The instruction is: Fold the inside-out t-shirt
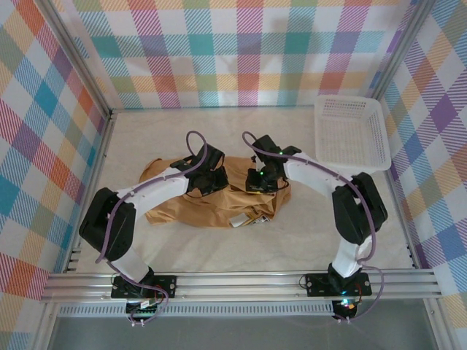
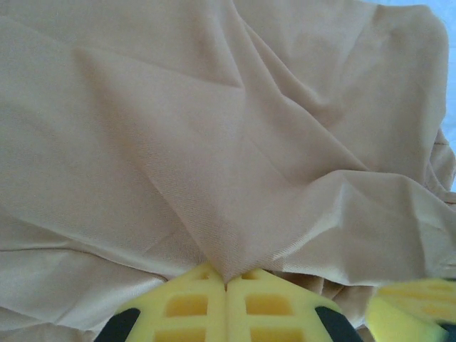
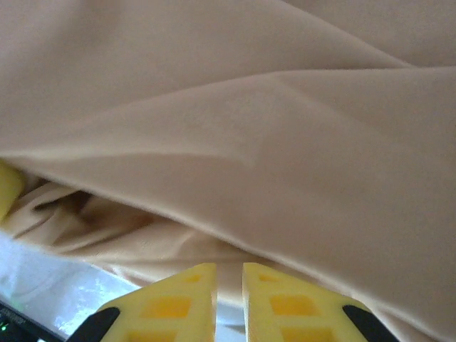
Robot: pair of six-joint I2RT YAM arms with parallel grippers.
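Pastel checked walls (image 1: 241, 51) stand around a cream desk (image 1: 219, 248), and the tan, soft-fabric, short-sleeved inside-out t-shirt (image 1: 197, 211) lies in a rumpled heap at its centre, with a small white label (image 1: 241, 219) at the heap's 5 o'clock edge. A white plastic mesh basket (image 1: 350, 131) sits well apart at about 2 o'clock. The left gripper (image 2: 226, 281) is closed tight on a peak of cloth, and creases fan out from its tips. In the overhead view it sits at the heap's 11 o'clock (image 1: 206, 179). The right gripper (image 3: 229, 274), at the heap's 1 o'clock (image 1: 263, 179), has its yellow fingers a narrow slit apart under a fold, and I can make out no cloth pinched between them. The main danger is the left pinch: it looks like a small bite of thin fabric, so a quick lift or sideways pull could let it slip free. It could instead drag the whole bundle across the desk without spreading it. If the right gripper closes where it is, it may catch several stacked layers or an inner fold rather than an edge, which would lock the tangle in. The grippers work near each other over the heap, so an inward move risks them knocking together or snagging a purple cable (image 1: 191, 138). How many layers the left gripper holds cannot be told.
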